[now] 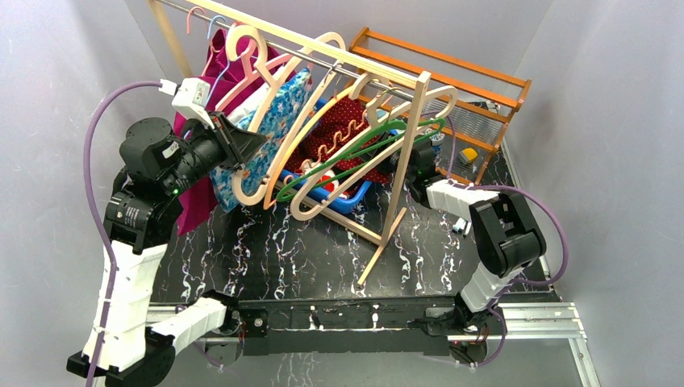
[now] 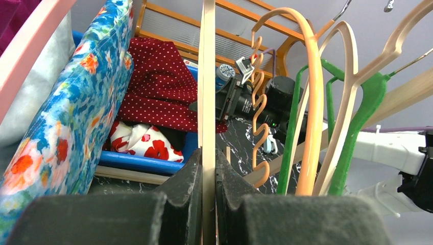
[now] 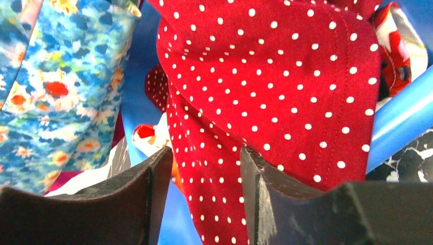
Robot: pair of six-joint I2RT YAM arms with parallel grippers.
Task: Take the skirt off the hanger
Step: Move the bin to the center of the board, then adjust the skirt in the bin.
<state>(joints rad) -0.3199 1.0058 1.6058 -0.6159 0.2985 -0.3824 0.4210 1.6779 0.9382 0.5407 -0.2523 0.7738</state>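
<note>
My left gripper (image 1: 242,150) (image 2: 208,164) is shut on the thin bar of a beige wooden hanger (image 1: 284,153) (image 2: 207,76) that hangs from the rail. A red skirt with white dots (image 1: 348,121) (image 2: 158,87) (image 3: 286,76) lies in the blue basket. My right gripper (image 1: 416,165) (image 3: 207,158) is open at its right side, and a fold of the red cloth lies between the jaws without being pinched. A blue floral skirt (image 1: 276,121) (image 2: 66,117) (image 3: 56,76) hangs just left of the held hanger.
The wooden rack's rail (image 1: 323,50) carries several hangers, among them a green one (image 1: 363,157) and an orange wavy one (image 2: 311,102). The blue basket (image 1: 348,200) holds a white garment with red flowers (image 2: 140,142). A magenta garment (image 1: 198,193) hangs far left. An orange shelf (image 1: 452,72) stands behind.
</note>
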